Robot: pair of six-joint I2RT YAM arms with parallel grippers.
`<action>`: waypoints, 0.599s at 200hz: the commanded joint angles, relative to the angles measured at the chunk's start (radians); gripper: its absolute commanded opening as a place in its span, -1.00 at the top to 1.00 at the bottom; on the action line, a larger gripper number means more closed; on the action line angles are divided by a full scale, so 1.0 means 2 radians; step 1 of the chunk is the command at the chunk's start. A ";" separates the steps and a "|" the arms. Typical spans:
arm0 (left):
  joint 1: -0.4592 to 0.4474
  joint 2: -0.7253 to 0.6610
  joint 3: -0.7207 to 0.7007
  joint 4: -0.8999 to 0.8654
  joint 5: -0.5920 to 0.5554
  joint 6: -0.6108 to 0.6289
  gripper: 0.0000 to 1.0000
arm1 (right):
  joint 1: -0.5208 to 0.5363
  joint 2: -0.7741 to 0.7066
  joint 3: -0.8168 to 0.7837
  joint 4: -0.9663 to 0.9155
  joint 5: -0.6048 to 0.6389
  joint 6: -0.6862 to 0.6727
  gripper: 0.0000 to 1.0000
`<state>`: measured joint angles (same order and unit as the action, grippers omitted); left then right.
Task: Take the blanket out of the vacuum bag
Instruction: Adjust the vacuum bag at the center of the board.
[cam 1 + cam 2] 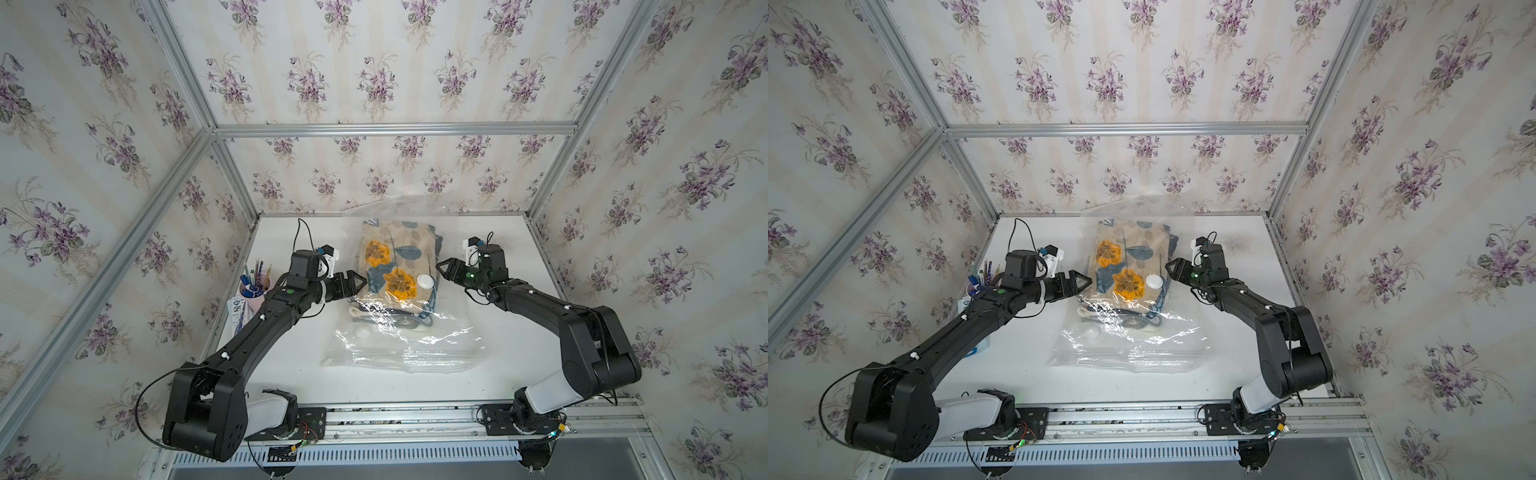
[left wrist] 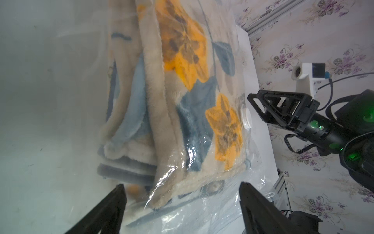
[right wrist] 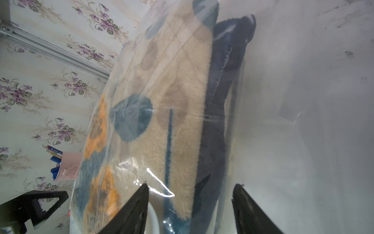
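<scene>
The left jaws stand wide open, fingers spread with the near corner of the blanket showing between them through the plastic. They clamp nothing, and whether the tips touch the bag I cannot tell. In both top views they point at the blanket from its 9 o'clock side, just beside the bag's edge.

The right jaws are open too, fingers apart on either side of the blanket's folded edge, with nothing pinched; they sit at the blanket's 3 o'clock, tips just beside the plastic.

A round white valve cap lies on the bag over the blanket's 4 o'clock corner, near the right jaws.

The blanket is beige with orange flowers and blue leaves; it is folded and wholly inside the bag, filling its 12 o'clock half. A dark blue fold of it shows at its edge.

The bag's 6 o'clock half is flat and crinkled and ends in a striped zip edge; whether that edge is sealed I cannot tell. Its 12 o'clock end lifts in front of the flowered wall.

The bag lies in the middle of the white table. A pink cup of pens stands at the table's 9 o'clock edge, behind the left arm and well apart from the bag.

The left arm and the right arm both reach in from a rail at 6 o'clock.
</scene>
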<state>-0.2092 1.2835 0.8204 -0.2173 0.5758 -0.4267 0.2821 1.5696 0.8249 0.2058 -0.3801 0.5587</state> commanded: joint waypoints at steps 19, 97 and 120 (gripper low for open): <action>-0.023 0.022 -0.002 -0.007 -0.042 0.004 -0.62 | 0.009 0.028 0.007 0.018 -0.010 0.014 -0.33; -0.034 0.050 -0.019 -0.006 -0.060 -0.004 -0.62 | 0.041 0.097 0.040 0.042 -0.022 0.028 -0.29; -0.034 0.049 -0.033 0.011 -0.058 -0.011 -0.53 | 0.052 0.124 0.070 0.039 -0.025 0.028 -0.29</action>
<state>-0.2787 1.3819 0.7734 -0.2256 0.4660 -0.4332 0.3672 1.7744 0.9180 0.2584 -0.4084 0.6060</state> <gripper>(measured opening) 0.783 0.642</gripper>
